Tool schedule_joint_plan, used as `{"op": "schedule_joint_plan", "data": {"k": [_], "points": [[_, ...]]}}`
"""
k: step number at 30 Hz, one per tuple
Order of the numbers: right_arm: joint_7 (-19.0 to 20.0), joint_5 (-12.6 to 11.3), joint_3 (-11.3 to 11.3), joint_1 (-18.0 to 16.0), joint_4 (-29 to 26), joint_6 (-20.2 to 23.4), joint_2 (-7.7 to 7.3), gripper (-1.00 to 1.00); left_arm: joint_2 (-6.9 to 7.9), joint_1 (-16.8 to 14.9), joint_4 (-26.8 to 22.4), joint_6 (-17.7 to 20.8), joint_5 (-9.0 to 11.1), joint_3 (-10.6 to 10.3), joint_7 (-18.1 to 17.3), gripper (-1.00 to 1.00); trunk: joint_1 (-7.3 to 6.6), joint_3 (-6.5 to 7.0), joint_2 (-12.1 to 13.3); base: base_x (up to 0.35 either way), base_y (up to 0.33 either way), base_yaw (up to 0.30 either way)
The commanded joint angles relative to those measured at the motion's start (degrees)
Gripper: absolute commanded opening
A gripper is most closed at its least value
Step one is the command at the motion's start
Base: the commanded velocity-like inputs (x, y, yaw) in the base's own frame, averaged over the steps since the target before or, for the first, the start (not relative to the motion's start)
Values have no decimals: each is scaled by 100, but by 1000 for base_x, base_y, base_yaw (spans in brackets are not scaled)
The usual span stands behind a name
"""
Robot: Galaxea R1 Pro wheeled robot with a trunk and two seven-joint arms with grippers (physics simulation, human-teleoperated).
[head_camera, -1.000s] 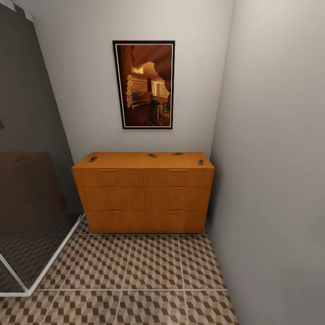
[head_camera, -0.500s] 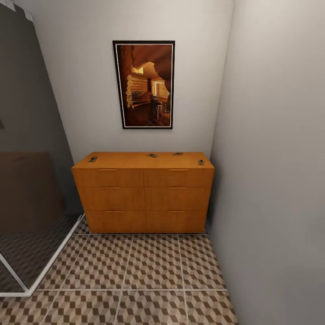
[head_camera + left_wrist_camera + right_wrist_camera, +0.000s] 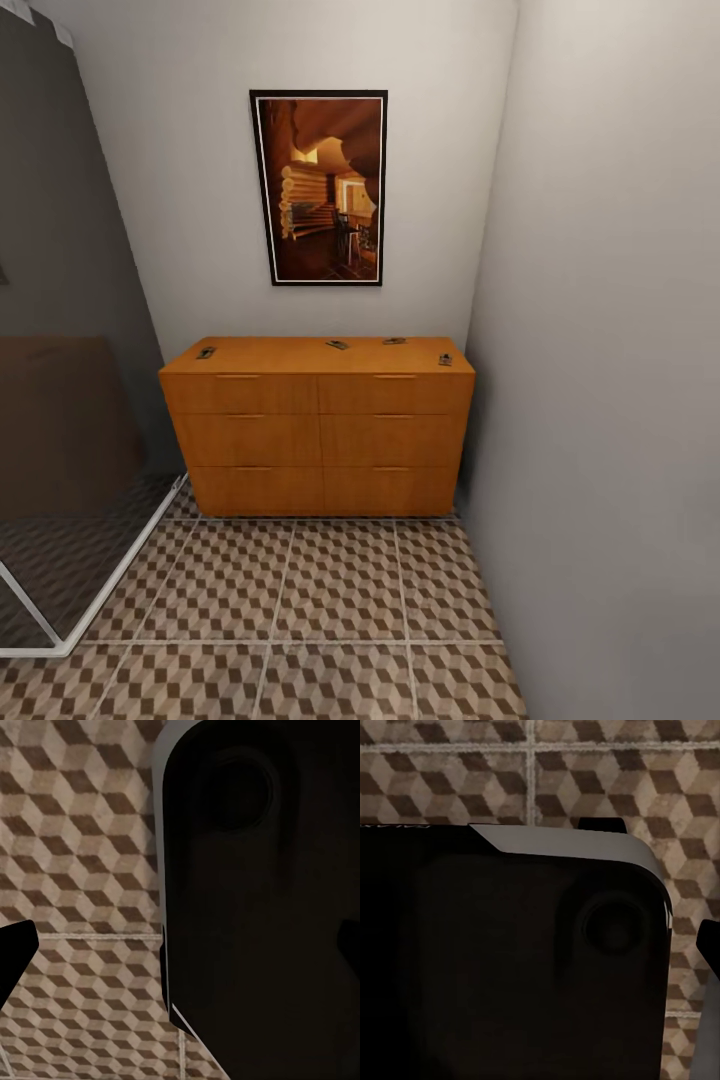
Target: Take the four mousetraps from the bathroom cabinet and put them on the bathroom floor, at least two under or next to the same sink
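While the head cam faces a corner of grey walls, the bathroom floor of large square tiles w/ brown-and-beige cube print and pale grout spreads across the 6 o'clock part of the view. At centre stands the low wide orange-wood cabinet w/ six drawer fronts and slim bar handles, its back against the far wall and its 3 o'clock end close to the side wall. At 9 o'clock is a dark glass panel w/ a white frame rail reaching down to the floor. At 12 o'clock, above the cabinet, hangs a black-framed picture in brown and orange tones.

On the cabinet top lie four small flat tan-wood mousetraps w/ dark metal parts, well apart: one near the 9 o'clock end, one about mid-top, one toward 2 o'clock near the back edge, one at the 3 o'clock front corner.

Both wrist cams look at the same tile past a dark robot body part w/ a pale edge. Dark finger tips of the L gripper and R gripper poke in at the frame edges; apart or together: can't tell for either.
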Motion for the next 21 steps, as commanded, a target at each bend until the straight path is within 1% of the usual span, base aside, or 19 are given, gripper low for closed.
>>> {"op": "schedule_joint_plan", "data": {"k": [1,21], "points": [[-3,-1,1,-3,5,-19,2,100,0,1,-6,-3,-3,-9,7,100,0,-5,-3,0,0,0],[-3,-1,7,-3,1,-27,6,100,0,1,-6,-3,-3,-9,7,100,0,-5,-3,0,0,0]]}}
